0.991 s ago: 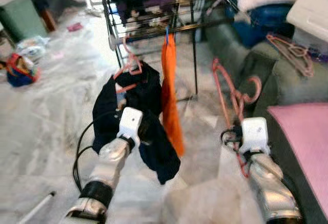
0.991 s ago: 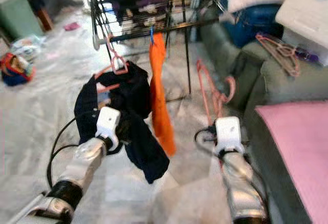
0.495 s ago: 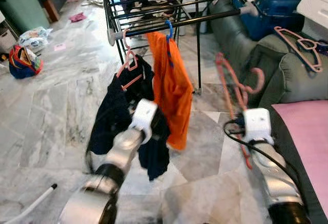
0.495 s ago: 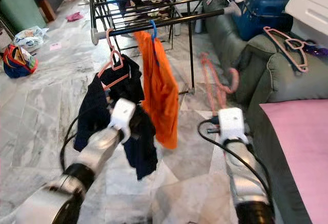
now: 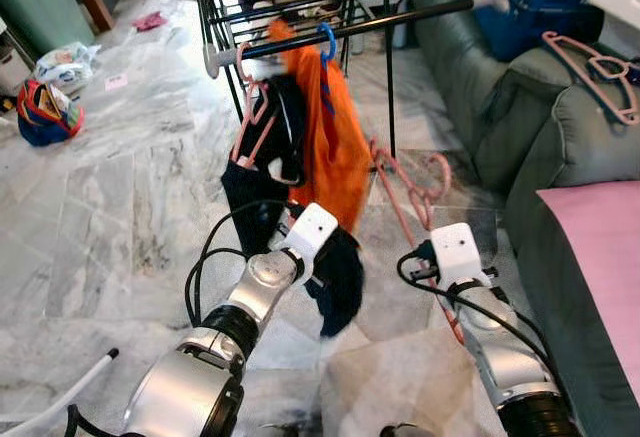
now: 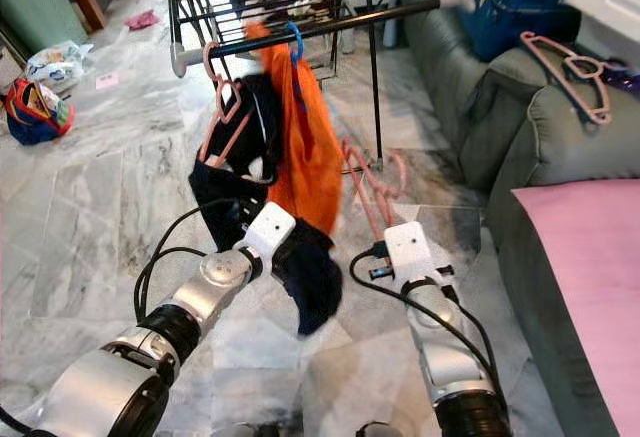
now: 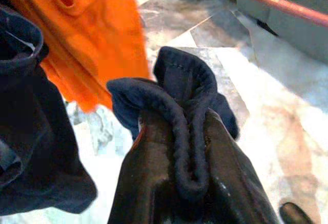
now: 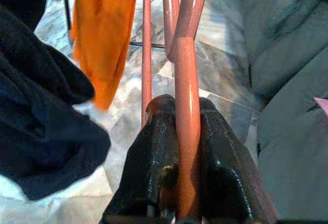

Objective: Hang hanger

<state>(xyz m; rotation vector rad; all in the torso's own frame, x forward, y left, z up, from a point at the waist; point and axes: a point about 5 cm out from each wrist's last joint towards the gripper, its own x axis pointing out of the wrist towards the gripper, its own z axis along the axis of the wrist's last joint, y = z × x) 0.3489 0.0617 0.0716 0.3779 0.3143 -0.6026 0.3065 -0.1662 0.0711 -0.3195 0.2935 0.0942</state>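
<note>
Two grippers are busy near the black metal drying rack. The left gripper is pinched tight on a fold of the soft dark blue cloth. That cloth hangs from a pink hanger on the rack's front bar, next to an orange cloth. The right gripper is squeezed around the thin pink plastic hanger, below the rack. It looks light, stiff and a bit slippery. Holding its straight bar seems best.

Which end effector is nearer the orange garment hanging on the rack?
Left. The left end effector, shut on the dark garment, sits just below the orange garment; the right end effector, gripping a pink hanger, is off to its right.
</note>
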